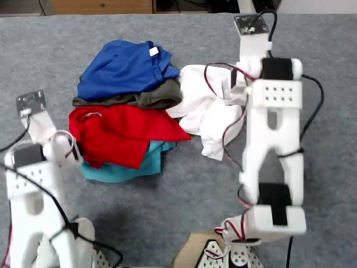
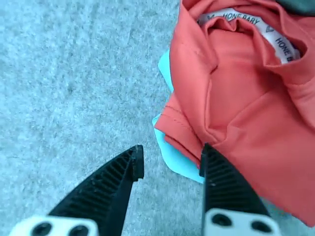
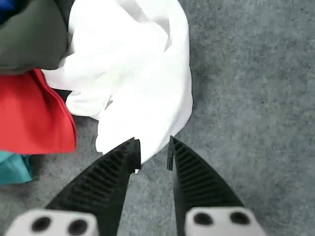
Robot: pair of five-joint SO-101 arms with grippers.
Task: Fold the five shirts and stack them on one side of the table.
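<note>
Five shirts lie in a loose pile mid-table: a blue shirt (image 1: pixel 125 67) on a dark olive shirt (image 1: pixel 145 97), a red shirt (image 1: pixel 120 134) on a teal shirt (image 1: pixel 142 164), and a crumpled white shirt (image 1: pixel 209 109) to their right. My left gripper (image 2: pixel 172 164) is open just above the table at the corner of the red shirt (image 2: pixel 246 98), with the teal shirt's edge (image 2: pixel 177 160) between its fingers. My right gripper (image 3: pixel 152 147) is open, its tips well above the white shirt (image 3: pixel 142 83), nothing held.
Grey cloth covers the table (image 1: pixel 56 50). The left arm (image 1: pixel 33 178) stands at the front left and the right arm (image 1: pixel 273 139) along the right side beside the white shirt. Bare cloth stretches behind and to the left of the pile.
</note>
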